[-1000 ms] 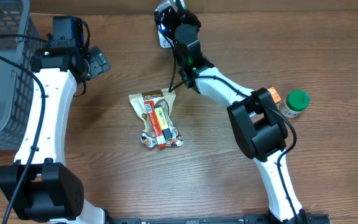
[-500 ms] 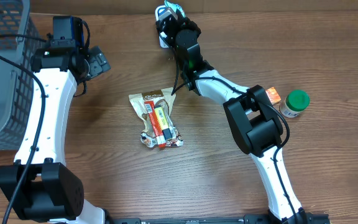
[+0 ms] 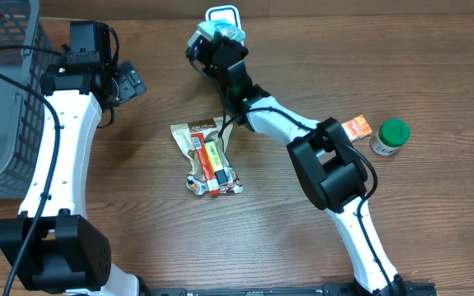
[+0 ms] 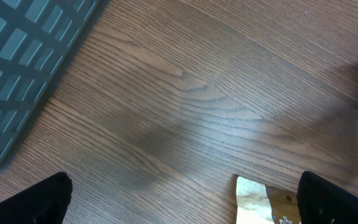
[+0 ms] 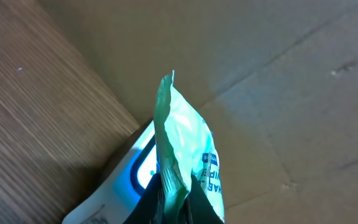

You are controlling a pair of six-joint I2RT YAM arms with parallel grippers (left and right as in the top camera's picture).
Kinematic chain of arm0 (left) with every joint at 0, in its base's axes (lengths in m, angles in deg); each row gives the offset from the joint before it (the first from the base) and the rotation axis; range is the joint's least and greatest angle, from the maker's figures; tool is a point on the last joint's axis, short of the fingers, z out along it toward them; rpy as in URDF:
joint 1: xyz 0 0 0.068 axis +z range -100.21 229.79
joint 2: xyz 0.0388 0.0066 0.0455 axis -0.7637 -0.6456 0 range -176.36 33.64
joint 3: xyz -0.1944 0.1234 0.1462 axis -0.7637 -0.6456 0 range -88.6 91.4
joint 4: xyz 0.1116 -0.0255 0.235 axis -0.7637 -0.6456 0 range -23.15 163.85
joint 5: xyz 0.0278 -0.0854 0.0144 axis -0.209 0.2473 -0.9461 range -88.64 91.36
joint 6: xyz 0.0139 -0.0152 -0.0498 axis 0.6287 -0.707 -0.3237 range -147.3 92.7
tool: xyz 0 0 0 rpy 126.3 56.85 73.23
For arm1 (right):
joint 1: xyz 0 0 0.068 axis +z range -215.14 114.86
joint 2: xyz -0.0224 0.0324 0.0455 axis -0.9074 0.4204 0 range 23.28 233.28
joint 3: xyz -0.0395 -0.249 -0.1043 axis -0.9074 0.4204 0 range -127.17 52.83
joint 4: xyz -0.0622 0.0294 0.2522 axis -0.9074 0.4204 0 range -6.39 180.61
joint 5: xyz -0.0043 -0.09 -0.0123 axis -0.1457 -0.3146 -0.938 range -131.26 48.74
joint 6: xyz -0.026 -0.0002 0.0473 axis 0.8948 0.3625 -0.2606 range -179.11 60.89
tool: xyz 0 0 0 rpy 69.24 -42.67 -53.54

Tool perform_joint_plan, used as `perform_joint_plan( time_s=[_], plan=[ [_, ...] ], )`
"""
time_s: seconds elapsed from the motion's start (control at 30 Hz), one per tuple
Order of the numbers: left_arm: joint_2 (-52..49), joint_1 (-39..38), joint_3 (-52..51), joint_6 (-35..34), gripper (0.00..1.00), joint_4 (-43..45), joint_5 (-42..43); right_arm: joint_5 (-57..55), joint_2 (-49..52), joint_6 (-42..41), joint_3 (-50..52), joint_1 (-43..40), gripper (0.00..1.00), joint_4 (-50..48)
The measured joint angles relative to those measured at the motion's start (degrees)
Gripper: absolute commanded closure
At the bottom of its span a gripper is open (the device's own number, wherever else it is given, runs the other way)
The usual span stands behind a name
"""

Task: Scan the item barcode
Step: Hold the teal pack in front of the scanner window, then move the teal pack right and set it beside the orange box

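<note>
Green packet [image 5: 182,143] pinched tight in right gripper [image 5: 176,202], held up right by glowing blue scanner [image 5: 138,168] at far edge of table [image 3: 286,230], left gripper [image 4: 182,202] spread wide and empty

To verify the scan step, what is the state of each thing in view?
Left end effector: open, empty.
Right end effector: shut on the green packet.
Barcode scanner: blue light on.
Snack bundle: lying flat, untouched.
Green-lidded jar: upright, lid on.
Orange box: lying flat, untouched.
</note>
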Motion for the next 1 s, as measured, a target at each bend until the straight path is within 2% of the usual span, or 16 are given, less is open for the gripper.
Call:
perform_joint_plan(
  time_s=[0.23,0.43,0.6,0.77,1.0],
  plan=[
    [0.0,0.0,0.0,0.0,0.00,0.0,0.0,0.0,-0.6,-0.4,0.0,0.2,0.96,1.3],
    [0.0,0.0,0.0,0.0,0.00,0.0,0.0,0.2,-8.5,-7.7,0.7,0.1,0.96,13.9],
    [0.0,0.0,0.0,0.0,0.00,0.0,0.0,1.0,-20.0,-18.0,0.9,-1.1,0.96,31.0],
    [0.0,0.0,0.0,0.0,0.00,0.0,0.0,7.3,-31.6,-28.3,0.5,-5.6,0.96,56.0],
    [0.0,0.0,0.0,0.0,0.00,0.0,0.0,19.8,-32.5,-33.7,2.7,-14.6,0.95,89.0]
  ],
)
